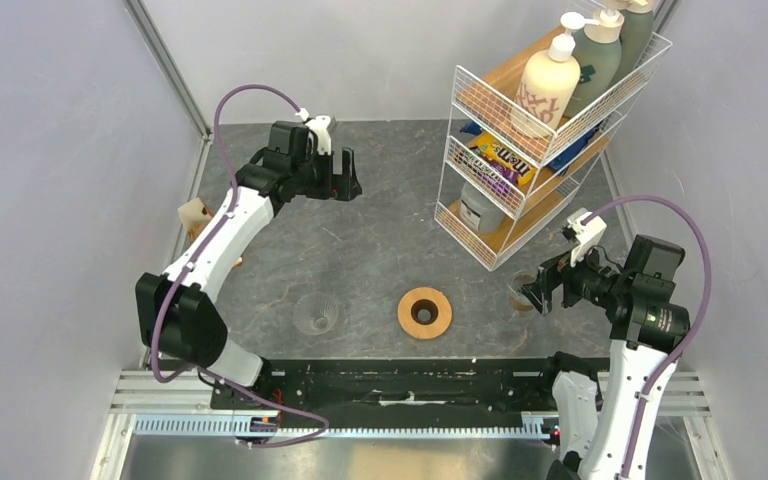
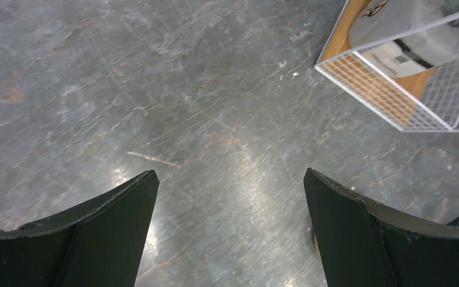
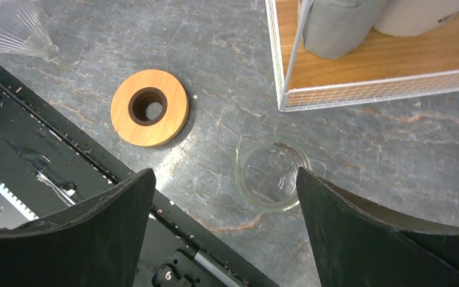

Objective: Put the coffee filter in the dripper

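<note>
The dripper stands in two parts on the grey table: a clear ribbed glass cone [image 1: 318,315] [image 3: 18,30] and, to its right, a round wooden ring collar [image 1: 424,312] [image 3: 149,107] lying flat. A tan paper thing that looks like the coffee filter [image 1: 195,214] sits at the table's left edge, partly behind my left arm. My left gripper [image 1: 348,185] [image 2: 228,173] is open and empty above bare table at the back. My right gripper [image 1: 532,295] [image 3: 225,173] is open and empty, right of the ring.
A small straight-sided glass cup [image 3: 272,173] [image 1: 518,290] stands just below my right gripper. A white wire rack [image 1: 540,130] [image 2: 394,95] [image 3: 370,78] with bottles and packets fills the back right. The black rail [image 1: 410,385] runs along the near edge.
</note>
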{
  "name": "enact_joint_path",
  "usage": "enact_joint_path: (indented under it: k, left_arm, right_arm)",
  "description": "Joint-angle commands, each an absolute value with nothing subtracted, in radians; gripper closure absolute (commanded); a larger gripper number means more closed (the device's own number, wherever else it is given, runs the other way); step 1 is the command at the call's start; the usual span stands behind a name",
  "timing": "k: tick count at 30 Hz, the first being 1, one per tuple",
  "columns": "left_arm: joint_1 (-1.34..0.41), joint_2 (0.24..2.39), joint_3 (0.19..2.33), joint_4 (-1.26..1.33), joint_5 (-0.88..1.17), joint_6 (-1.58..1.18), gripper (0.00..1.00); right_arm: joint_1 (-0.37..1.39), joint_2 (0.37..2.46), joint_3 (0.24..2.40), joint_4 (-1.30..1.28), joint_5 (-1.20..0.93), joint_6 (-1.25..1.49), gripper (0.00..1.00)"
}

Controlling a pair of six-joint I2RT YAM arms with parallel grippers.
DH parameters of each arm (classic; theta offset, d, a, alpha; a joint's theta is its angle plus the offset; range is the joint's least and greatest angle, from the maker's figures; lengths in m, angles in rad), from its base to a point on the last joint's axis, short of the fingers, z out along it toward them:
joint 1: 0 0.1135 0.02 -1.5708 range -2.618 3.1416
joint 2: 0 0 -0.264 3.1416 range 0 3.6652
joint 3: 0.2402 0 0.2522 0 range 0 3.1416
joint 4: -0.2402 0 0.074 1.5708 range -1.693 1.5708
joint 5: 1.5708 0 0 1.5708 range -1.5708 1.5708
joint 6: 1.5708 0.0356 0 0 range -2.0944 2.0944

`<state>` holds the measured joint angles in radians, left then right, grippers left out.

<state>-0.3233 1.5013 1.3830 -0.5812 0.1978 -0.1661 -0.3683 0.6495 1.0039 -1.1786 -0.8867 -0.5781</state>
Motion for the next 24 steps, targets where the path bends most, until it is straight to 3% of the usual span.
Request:
enact_joint_path:
  k: [1, 9, 16, 24]
  left_arm:
    - [-0.339, 1.539, 1.43, -0.467, 0.266, -0.281, 0.0]
    - [-0.397, 1.659, 1.539, -0.452, 0.276, -0.312, 0.0]
    - [-0.421, 1.746, 1.618, -0.442, 0.276, -0.361, 0.0]
    - [-0.476, 1.827, 1.714, -0.44, 0.272, -0.348, 0.0]
  right_arm:
    - [-0.308, 0.671, 0.987, -1.039, -0.9, -0.567, 0.07]
    - [0.119, 0.713, 0.922, -0.748, -0.53, -0.43, 0.1]
    - [0.426, 0.743, 0.857, -0.547, -0.235, -0.507, 0.1]
    - [0.503, 0.901, 0.869, -0.387, -0.168, -0.498, 0.1]
